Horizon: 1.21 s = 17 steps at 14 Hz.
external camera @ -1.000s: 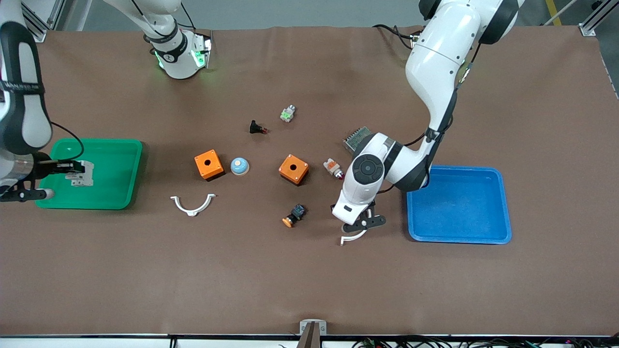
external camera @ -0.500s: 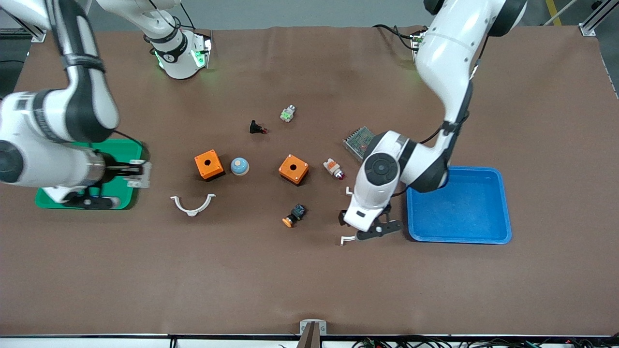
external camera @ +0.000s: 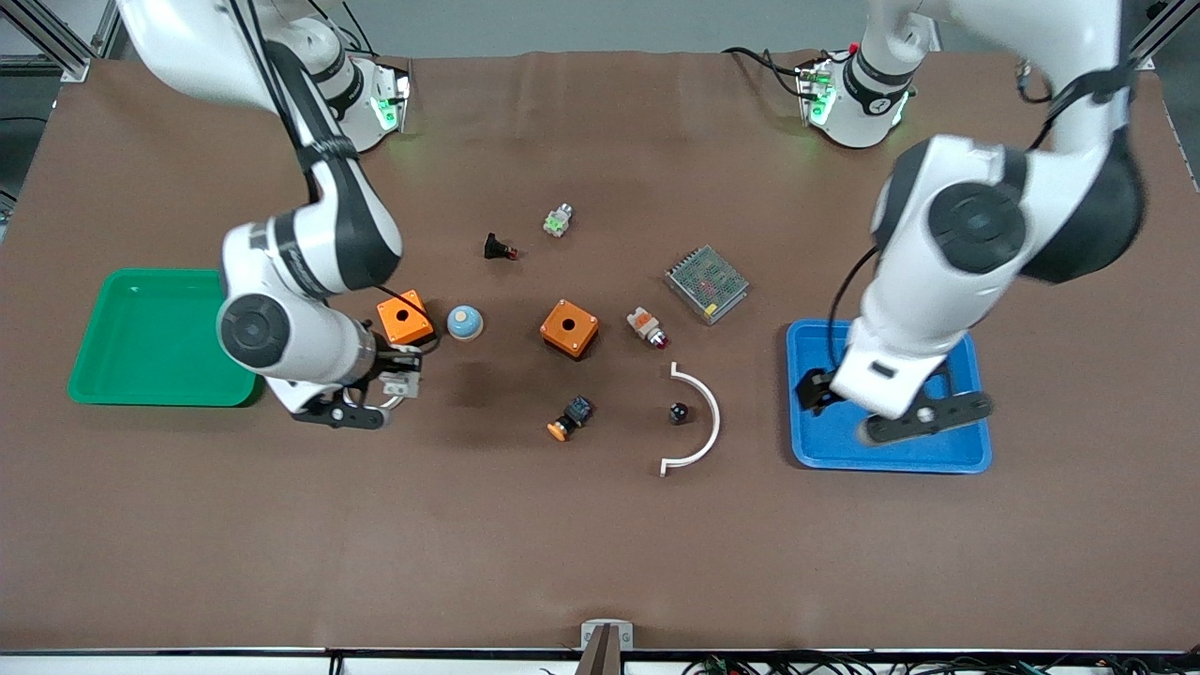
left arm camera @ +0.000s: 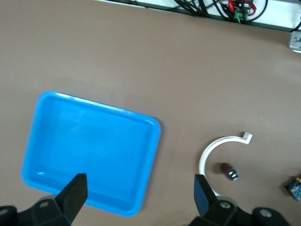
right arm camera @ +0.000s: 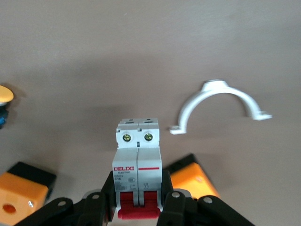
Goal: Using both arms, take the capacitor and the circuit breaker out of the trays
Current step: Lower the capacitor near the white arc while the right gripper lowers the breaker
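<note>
- Two fingers of the right gripper clamp the breaker by its red-lever end, up over the table beside an orange box.
- Left gripper hangs over the blue tray, fingers spread wide with nothing between them.
- On the table, the capacitor lies inside the curve of a white clip, between the orange-capped button and the tray.

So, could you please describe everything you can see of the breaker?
The breaker is a small light-grey, plastic-looking block with two screw terminals at one end, red switch levers at the other, and a red "DELIXI" mark. It is clamped at its lever end in the right end effector, held above the table by an orange box.
</note>
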### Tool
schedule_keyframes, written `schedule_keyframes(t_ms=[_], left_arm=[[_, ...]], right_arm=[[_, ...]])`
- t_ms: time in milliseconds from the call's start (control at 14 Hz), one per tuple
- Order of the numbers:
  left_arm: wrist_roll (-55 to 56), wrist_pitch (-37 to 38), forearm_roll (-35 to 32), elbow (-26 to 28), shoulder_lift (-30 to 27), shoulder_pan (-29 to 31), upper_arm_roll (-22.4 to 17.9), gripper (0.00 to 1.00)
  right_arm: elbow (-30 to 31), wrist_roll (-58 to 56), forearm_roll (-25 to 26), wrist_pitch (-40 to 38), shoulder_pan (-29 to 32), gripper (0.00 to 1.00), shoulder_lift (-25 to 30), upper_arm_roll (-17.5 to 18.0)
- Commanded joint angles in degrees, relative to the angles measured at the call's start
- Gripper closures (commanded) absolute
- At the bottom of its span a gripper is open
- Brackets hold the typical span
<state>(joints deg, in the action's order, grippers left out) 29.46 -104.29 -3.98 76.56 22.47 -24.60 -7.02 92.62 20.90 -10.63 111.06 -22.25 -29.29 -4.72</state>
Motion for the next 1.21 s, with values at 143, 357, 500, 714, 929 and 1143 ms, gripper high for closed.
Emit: schedule_keyframes(t_ms=[143, 357, 500, 714, 929, 1143], left_arm=[[-15.5, 10.6, -0.2, 2.5, -10.7, 7.4, 0.7, 0.00], [-21.2, 14.9, 2.7, 3.2, -14.7, 11.8, 0.9, 0.00], [-23.7, 15.4, 4.2, 6.7, -18.1, 18.2, 5.5, 0.00], [-24.7, 16.2, 4.4, 10.5, -21.8, 24.6, 11.7, 0.00], [-24.6, 16.0, 4.4, 14.1, -24.6, 24.8, 11.9, 0.00], [-24.7, 14.6, 4.4, 16.9, -27.2, 24.4, 11.9, 0.00]], right_arm=[[-2.4, 0.3, -3.7, 7.0, -3.2, 0.78, -6.7, -0.7], [-2.2, 0.2, -3.6, 10.0, -5.6, 0.77, -8.3, -0.7], [-2.1, 0.2, -3.6, 10.8, -6.1, 0.76, -9.3, -0.7], [-1.9, 0.1, -3.3, 10.8, -6.7, 0.61, -9.5, -0.8], [-0.4, 0.0, -2.8, 7.0, -6.5, 0.00, -6.9, -1.1], [0.1, 0.1, -2.2, -6.2, -6.1, 0.00, 2.4, -3.2]])
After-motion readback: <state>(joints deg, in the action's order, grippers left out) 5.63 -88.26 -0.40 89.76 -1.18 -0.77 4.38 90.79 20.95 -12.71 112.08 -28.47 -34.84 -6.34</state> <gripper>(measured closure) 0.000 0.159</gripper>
